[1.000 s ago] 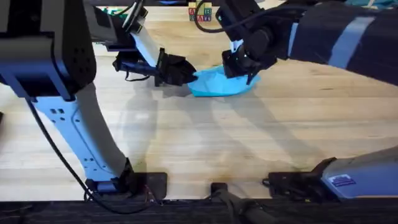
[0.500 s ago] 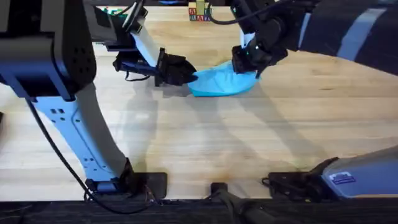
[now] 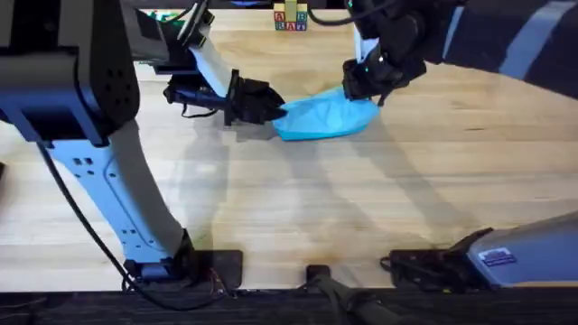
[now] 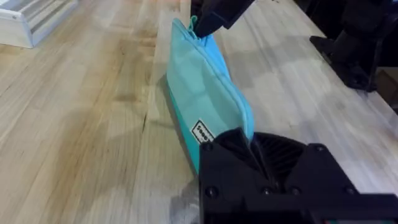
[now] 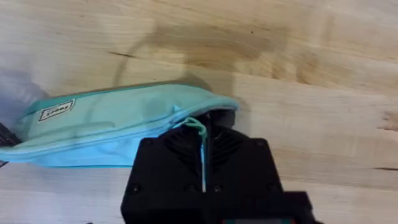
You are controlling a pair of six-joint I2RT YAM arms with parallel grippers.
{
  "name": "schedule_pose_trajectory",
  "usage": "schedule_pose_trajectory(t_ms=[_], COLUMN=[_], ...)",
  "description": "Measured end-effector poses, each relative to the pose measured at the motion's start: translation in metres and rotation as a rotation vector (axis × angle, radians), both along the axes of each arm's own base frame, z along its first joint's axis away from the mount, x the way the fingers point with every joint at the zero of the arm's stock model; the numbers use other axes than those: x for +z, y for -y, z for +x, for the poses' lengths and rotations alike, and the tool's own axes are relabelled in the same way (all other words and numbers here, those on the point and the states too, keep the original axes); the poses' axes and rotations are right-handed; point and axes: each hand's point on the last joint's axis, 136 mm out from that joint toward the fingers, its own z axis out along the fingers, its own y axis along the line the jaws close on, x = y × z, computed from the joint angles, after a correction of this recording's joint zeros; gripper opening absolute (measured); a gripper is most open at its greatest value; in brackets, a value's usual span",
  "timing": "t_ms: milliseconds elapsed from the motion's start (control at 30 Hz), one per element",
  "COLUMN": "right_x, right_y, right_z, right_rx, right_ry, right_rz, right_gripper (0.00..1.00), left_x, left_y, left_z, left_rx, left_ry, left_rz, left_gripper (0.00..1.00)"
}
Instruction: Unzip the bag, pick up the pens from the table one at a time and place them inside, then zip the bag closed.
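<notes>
Right claw [image 3: 364, 79] has slid rightward along the bag [image 3: 323, 118] — clamped on its teal pull [image 5: 196, 127]; left claw [image 3: 275, 109] pinches the bag's opposite end.

Bright, even light falls on the table [image 3: 298, 217] from above, leaving soft, pale arm shadows on the wood just nearer the camera than the bag [image 3: 323, 118]. The overhead view is slightly soft, and the raised arms look dark and perhaps blurred. A faint dark shadow rings the bag in the right wrist view.
</notes>
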Motion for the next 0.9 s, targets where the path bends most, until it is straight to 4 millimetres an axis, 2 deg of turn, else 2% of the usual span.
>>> schedule_pose_trajectory(t_ms=[133,333,533,567,900], right_x=[0.008,0.008,0.004,0.002,0.001], right_y=[-0.001,0.003,0.033,0.045,0.057], right_z=[0.005,0.005,0.002,0.000,0.002], right_rx=[0.000,0.001,-0.063,-0.090,-0.122], right_ry=[0.020,0.016,-0.037,-0.055,-0.066], right_rz=[0.006,-0.002,-0.030,-0.038,-0.027], right_gripper=[0.031,0.031,0.031,0.031,0.031], left_x=[0.000,0.000,0.000,0.000,0.000], left_y=[0.000,0.000,0.000,0.000,0.001], left_z=[0.000,0.000,-0.001,-0.001,-0.001], left_rx=[0.000,0.000,-0.001,-0.001,-0.002], left_ry=[-0.001,-0.003,-0.005,-0.007,-0.007], left_rz=[0.000,0.000,0.001,0.001,0.000], left_gripper=[0.042,0.042,0.042,0.042,0.042])
